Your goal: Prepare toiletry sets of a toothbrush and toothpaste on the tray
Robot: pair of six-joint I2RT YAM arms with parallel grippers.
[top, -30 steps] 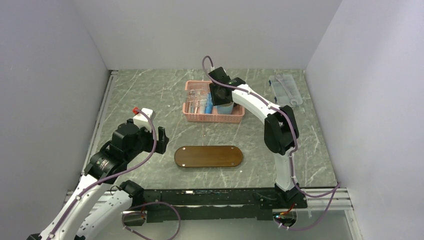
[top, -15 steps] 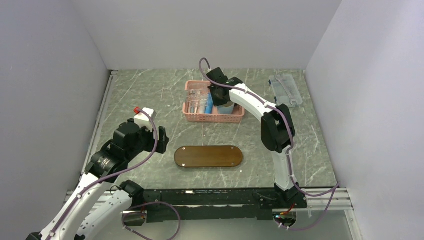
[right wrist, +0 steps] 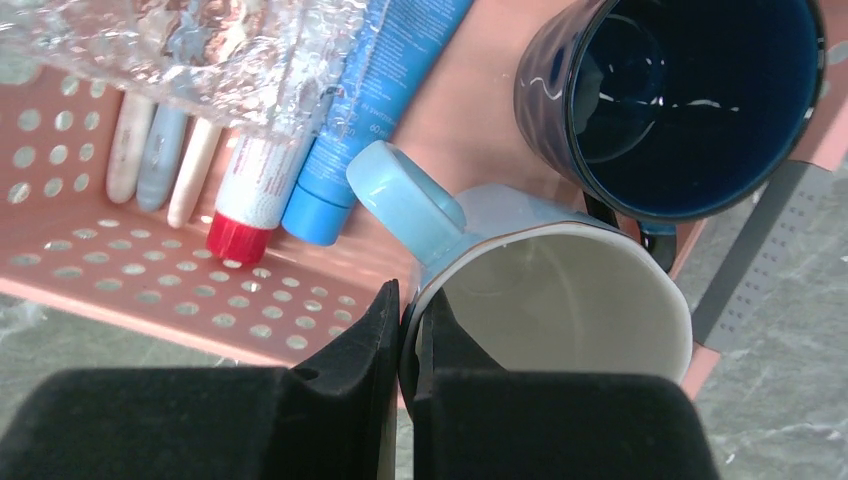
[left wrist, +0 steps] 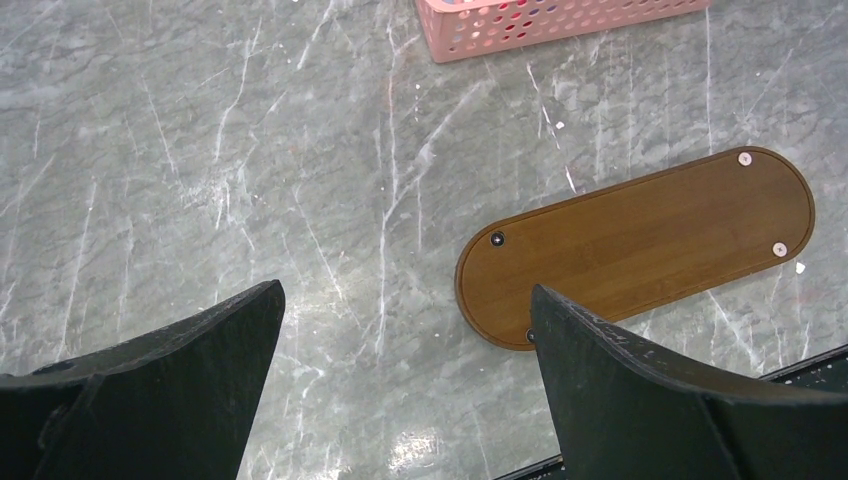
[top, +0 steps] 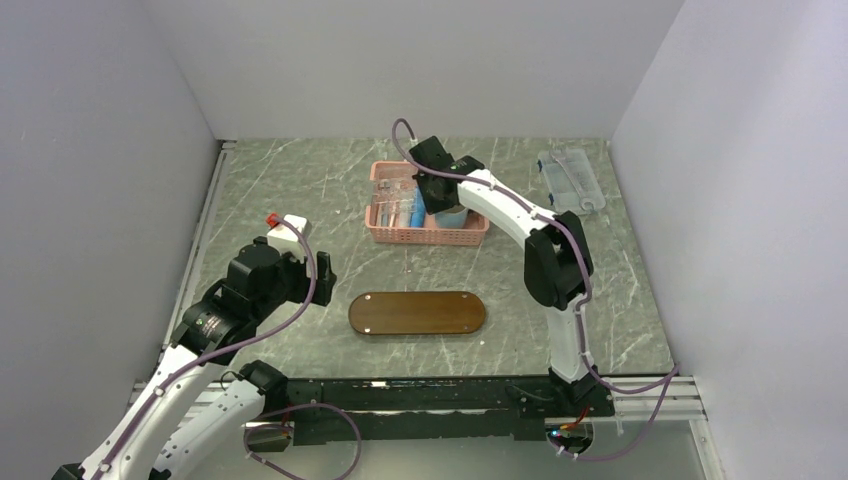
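Right tool on mug rim

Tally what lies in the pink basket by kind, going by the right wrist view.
Mugs: 2 (pale mug, dark mug)
Tubes: 2 (blue tube, red-capped tube)
Brush handles: 3 showing, under clear wrap
Total: 7

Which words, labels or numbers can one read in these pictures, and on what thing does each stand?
Blue toothpaste tube: white print along it, too small and blurred to read.
White tube with red cap: print blurred under clear wrap, unreadable.
Tray, pink basket, light blue mug, dark blue mug: no text visible.
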